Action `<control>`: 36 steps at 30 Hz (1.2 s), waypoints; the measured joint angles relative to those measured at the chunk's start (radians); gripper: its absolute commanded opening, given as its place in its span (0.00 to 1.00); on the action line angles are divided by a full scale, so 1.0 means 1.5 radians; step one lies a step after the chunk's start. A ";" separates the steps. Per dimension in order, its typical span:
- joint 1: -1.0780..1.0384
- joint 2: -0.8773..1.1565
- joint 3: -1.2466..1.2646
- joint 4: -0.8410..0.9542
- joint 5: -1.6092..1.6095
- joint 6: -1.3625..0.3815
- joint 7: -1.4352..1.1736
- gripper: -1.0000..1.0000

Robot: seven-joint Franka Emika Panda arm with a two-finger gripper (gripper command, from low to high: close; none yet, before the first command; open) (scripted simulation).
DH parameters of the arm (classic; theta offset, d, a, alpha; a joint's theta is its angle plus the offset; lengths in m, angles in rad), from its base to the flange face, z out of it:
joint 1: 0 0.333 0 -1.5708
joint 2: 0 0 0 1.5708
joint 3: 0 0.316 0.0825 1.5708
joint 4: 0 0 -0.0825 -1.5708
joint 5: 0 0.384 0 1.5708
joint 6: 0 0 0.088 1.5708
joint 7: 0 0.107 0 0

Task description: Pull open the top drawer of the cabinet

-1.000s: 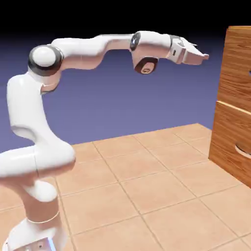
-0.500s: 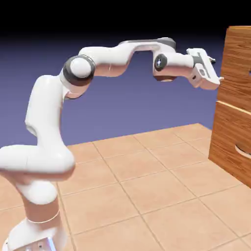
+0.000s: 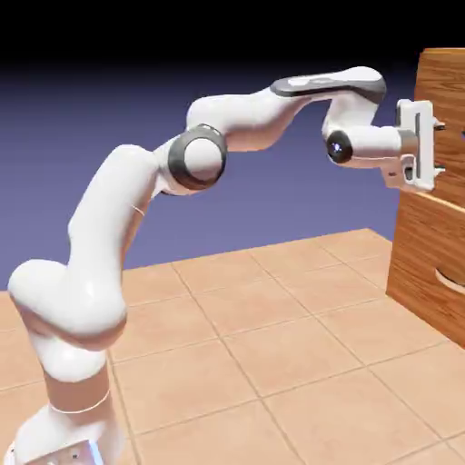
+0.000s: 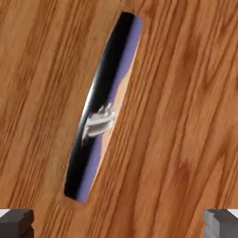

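The cabinet [image 3: 427, 245] of brown wood grain stands at the exterior view's right edge. Its top drawer [image 3: 445, 86] sits flush with the panel below. My gripper [image 3: 438, 145] faces the drawer front at close range, fingers one above the other and open with nothing between them. In the hand view the drawer's wood [image 4: 186, 116] fills the picture. A shiny, mirror-like handle [image 4: 100, 123] runs slantwise across it. My gripper [image 4: 119, 224] points just beside that handle, and the grey fingertips [image 4: 16, 222] show wide apart in the bottom corners.
Below the top drawer is a lower drawer panel [image 3: 422, 272] with a curved pale handle [image 3: 450, 278]. The cabinet stands on a tan tiled floor [image 3: 272, 345]. The arm's base [image 3: 68, 427] rises at the lower left.
The arm stretched right toward the cabinet and the hand came down and turned to face the top drawer front. The jaws stayed open.
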 measured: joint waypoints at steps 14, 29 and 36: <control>-0.086 -0.079 0.000 0.124 -0.049 -0.014 0.208 0.50; -0.062 -0.217 -0.180 0.232 -0.299 -0.049 0.643 0.50; -0.052 -0.282 -0.264 0.283 -0.416 -0.065 0.846 0.50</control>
